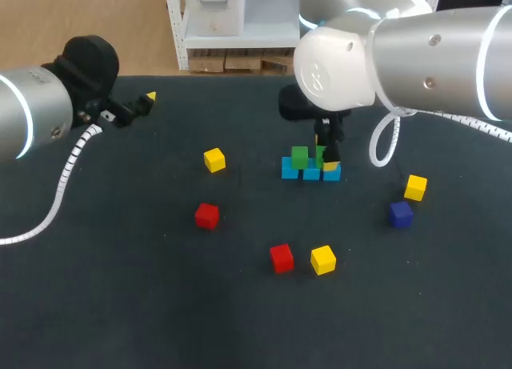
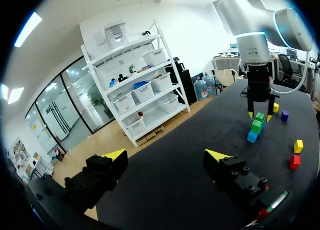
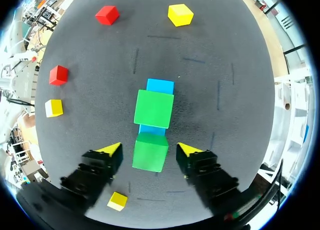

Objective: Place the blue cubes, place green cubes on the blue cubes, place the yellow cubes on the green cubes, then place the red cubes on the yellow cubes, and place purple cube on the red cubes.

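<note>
Head view shows bare dark table [image 1: 120, 305] across the lower left, loose cubes [image 1: 206, 215] scattered mid-frame. Right of centre, a narrowly gapped row of blue cubes [image 1: 290, 170] carries two green cubes [image 1: 299, 156]. Right gripper [image 3: 149, 149] straddles one green cube, fingers wide, touching nothing; left gripper [image 2: 167, 155] gapes empty, upper left

We see bright, even light from overhead on the dark table [image 1: 120, 305], faint soft shadows under the loose cubes [image 1: 206, 215], and sheen on our right arm [image 1: 432, 57].
</note>
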Tool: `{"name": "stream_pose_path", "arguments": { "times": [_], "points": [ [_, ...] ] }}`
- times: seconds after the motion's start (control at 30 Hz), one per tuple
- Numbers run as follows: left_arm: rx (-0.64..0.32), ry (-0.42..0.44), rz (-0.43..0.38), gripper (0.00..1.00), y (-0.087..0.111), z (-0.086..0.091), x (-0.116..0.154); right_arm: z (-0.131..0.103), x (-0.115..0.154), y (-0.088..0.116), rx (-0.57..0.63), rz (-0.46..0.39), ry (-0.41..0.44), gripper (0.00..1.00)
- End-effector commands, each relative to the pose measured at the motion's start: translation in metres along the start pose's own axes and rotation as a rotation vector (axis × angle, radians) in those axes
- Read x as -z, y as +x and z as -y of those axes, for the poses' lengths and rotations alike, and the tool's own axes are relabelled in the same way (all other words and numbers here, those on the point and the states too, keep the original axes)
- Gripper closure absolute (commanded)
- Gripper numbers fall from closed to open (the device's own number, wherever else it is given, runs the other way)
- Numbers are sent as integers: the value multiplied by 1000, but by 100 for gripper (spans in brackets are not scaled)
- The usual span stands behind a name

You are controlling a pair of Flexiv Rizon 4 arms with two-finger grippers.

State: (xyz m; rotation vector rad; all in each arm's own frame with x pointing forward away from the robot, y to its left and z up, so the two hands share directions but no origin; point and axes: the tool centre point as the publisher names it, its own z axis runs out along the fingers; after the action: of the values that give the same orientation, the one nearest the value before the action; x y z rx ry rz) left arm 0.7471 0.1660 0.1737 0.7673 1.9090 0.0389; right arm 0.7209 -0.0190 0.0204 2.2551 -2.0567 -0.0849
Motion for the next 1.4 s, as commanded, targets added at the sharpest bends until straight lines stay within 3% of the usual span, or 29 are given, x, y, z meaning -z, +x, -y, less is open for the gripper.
{"name": "stream_pose_path", "arguments": {
  "times": [0.03,0.37,0.4,0.47,0.77,1.07,1.13,1.23,1.4],
  "points": [
    [0,-4,1,0,0,1,-1,-1,0,1,1,3,3,0],
    [0,-4,1,0,0,1,-1,-1,6,5,-10,-4,20,0],
    [0,-4,1,0,0,1,-1,0,6,5,-11,-5,20,9],
    [0,-4,1,0,0,1,-1,0,6,5,-10,-7,22,50],
    [0,-4,1,0,0,1,-1,-1,4,3,-1,-6,27,56],
    [0,-4,1,0,0,1,-1,-2,3,4,8,-7,25,50],
    [0,-4,1,0,0,1,-1,-2,3,4,10,-9,26,38],
    [0,-4,1,0,0,1,-1,-2,3,4,12,-9,25,3],
    [0,-4,1,0,0,1,-1,-3,4,5,3,4,31,0]
  ]
}}
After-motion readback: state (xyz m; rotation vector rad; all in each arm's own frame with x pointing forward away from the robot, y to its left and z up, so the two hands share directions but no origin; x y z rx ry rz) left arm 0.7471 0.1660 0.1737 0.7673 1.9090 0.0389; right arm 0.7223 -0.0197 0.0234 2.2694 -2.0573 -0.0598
